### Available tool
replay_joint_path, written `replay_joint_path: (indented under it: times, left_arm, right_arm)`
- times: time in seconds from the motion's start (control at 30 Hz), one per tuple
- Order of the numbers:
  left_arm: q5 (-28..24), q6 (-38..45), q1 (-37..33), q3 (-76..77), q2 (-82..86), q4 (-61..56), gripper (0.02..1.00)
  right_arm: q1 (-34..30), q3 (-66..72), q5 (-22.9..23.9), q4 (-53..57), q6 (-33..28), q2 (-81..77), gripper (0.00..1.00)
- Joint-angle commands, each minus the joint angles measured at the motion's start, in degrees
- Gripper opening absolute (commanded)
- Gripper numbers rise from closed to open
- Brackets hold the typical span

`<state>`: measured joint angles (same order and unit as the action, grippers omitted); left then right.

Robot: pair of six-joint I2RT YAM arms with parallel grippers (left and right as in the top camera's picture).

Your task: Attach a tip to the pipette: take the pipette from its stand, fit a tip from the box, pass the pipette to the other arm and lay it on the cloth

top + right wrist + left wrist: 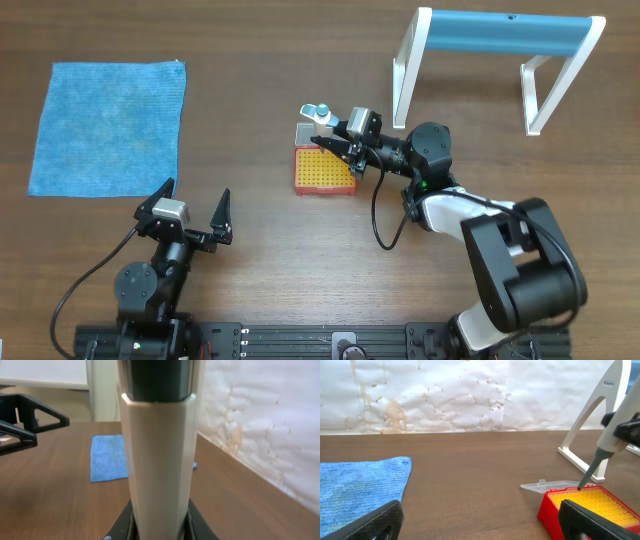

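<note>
My right gripper (343, 143) is shut on the white pipette (614, 424), holding it upright over the red tip box (323, 171). The pipette's dark nose (585, 480) points down onto the yellow tip rack (607, 505), at the box's far edge. In the right wrist view the pipette body (157, 455) stands close up between the fingers. My left gripper (195, 215) is open with nothing in it, near the table's front left, below the blue cloth (108, 128). Its dark fingers (370, 525) frame the left wrist view.
The white stand with a blue bar (500, 60) is at the back right, with no pipette on it. The box's clear lid (552, 486) lies open behind the box. Bare wooden table lies between the cloth and the box.
</note>
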<state>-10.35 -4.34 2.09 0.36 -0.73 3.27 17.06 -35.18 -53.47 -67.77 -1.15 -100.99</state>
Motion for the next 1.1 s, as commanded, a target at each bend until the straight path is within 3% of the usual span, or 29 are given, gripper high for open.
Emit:
replay_joint_path:
  times: [0.03,0.47,0.77,1.1]
  left_arm:
    - [0.02,0.33,0.20,-0.04,0.37,0.44,0.996]
    - [0.02,0.33,0.20,-0.04,0.37,0.44,0.998]
    - [0.02,0.33,0.20,-0.04,0.37,0.44,0.998]
    - [0.02,0.33,0.20,-0.04,0.37,0.44,0.998]
  right_arm:
    - [0.13,0.13,0.24,-1.70,3.10,-1.99,0.080]
    - [0.11,0.13,-1.75,-1.99,4.63,-1.97,0.082]
    - [-1.64,0.13,-8.66,-2.03,6.51,-1.64,0.080]
    - [-2.38,0.13,-9.01,-1.73,6.51,-1.44,0.077]
